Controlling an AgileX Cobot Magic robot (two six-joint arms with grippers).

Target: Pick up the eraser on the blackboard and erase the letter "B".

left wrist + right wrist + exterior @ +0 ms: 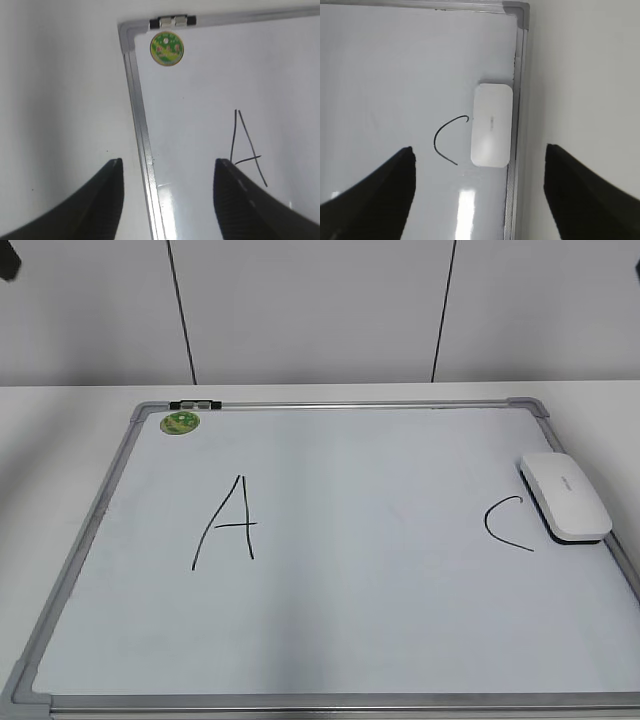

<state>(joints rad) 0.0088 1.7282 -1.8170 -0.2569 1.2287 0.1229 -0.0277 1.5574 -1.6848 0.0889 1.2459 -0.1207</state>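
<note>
The blackboard [330, 660] is a pale board in a grey frame, lying flat on the table. It carries a black "A" [228, 523] on the left and a black "C" [505, 523] on the right. No letter "B" shows between them. The white eraser [564, 496] lies by the board's right edge next to the "C"; it also shows in the right wrist view [491, 125]. My right gripper [479, 150] is open and empty, above the board short of the eraser. My left gripper [167, 162] is open and empty over the board's left frame [142, 145].
A round green magnet [181, 422] sits at the board's far left corner beside a metal clip [195, 402]; the magnet also shows in the left wrist view [167, 48]. White table surrounds the board, with a grey wall behind. Only the tips of my grippers show in the exterior view, at its top left and top right edges.
</note>
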